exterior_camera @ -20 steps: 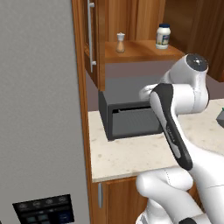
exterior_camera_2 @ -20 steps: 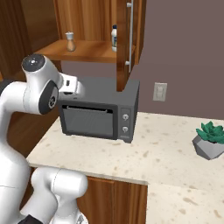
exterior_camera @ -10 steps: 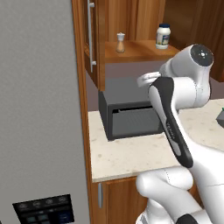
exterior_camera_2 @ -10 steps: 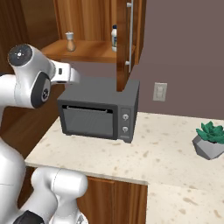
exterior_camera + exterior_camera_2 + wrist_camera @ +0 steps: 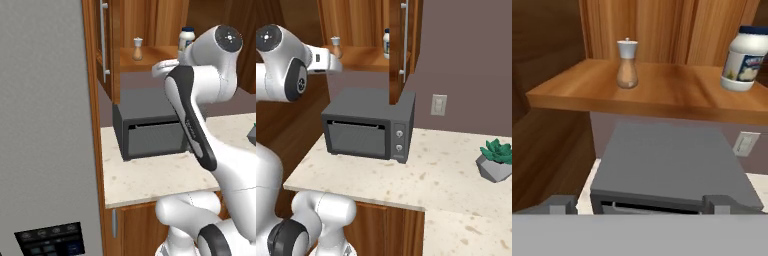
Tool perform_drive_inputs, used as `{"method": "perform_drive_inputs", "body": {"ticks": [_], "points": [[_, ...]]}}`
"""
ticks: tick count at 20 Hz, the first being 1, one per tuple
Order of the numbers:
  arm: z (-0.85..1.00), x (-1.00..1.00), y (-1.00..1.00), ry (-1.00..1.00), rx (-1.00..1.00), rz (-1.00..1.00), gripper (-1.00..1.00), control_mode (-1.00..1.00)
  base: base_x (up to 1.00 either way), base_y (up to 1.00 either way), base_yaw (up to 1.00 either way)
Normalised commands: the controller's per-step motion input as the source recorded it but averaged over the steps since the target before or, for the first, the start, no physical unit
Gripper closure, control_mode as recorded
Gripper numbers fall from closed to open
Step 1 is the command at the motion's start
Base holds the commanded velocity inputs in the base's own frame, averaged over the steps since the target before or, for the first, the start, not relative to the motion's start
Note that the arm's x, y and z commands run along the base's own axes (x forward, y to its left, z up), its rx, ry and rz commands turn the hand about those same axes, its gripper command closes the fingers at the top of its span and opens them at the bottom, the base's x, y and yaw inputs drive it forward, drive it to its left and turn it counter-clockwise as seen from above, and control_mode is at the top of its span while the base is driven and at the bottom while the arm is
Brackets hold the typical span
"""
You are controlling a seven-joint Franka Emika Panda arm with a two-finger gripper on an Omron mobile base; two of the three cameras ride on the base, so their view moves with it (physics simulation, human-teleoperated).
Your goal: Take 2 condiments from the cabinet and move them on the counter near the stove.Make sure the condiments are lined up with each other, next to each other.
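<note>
Shaker (image 5: 627,64) on shelf, well beyond open fingers (image 5: 561,203)

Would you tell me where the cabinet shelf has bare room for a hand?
The shelf is bare between the shaker and the jar, and along its front edge. It is tighter at the right end, beside the jar.

Glossy white rounded arm (image 5: 220,65), dark joint caps, black inlays
</note>
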Motion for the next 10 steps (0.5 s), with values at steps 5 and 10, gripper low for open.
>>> {"method": "perform_drive_inputs", "body": {"ticks": [5, 10], "points": [[0.09, 0.25, 0.24, -0.24, 0.01, 0.00, -1.00, -1.00, 0.00, 0.00, 0.00], [0.08, 0.34, 0.26, -0.23, 0.03, 0.00, -1.00, -1.00, 0.00, 0.00, 0.00]]}}
